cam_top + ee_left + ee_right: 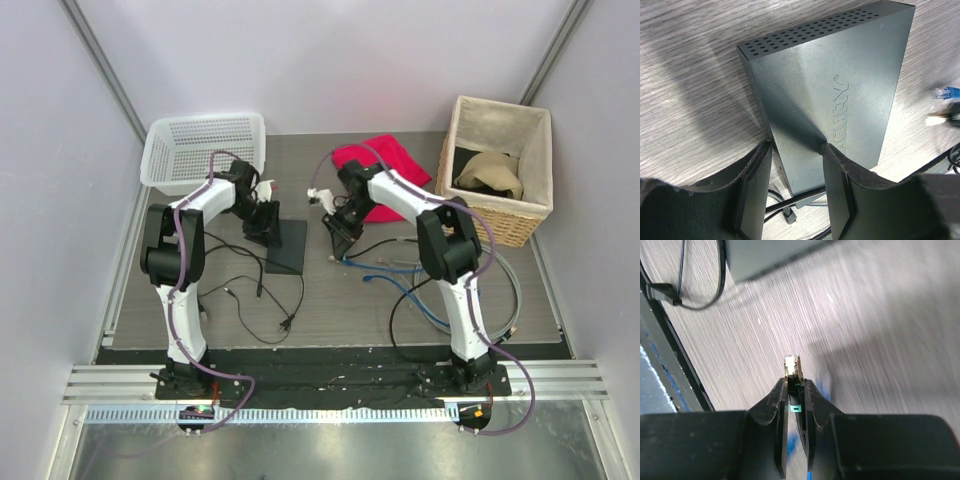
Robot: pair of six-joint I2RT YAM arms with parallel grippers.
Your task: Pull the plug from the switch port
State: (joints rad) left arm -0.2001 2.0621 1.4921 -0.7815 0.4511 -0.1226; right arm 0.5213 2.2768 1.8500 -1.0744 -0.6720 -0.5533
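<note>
Pale lilac-white walls (330, 60) enclose the scene on three sides, with grey metal corner posts (100, 55) slanting in at the upper left and upper right. The table (340, 310) fills the middle, grey wood-grain. Along the bottom runs a shiny metal rail (330, 385). Light is even and soft.

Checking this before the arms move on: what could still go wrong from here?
The right gripper pinches the plug only near its tip, so it might slip out. Loose cables lie under that arm and could snag on it. The left gripper clamps the switch at one end only, so the switch may pivot if bumped.
</note>
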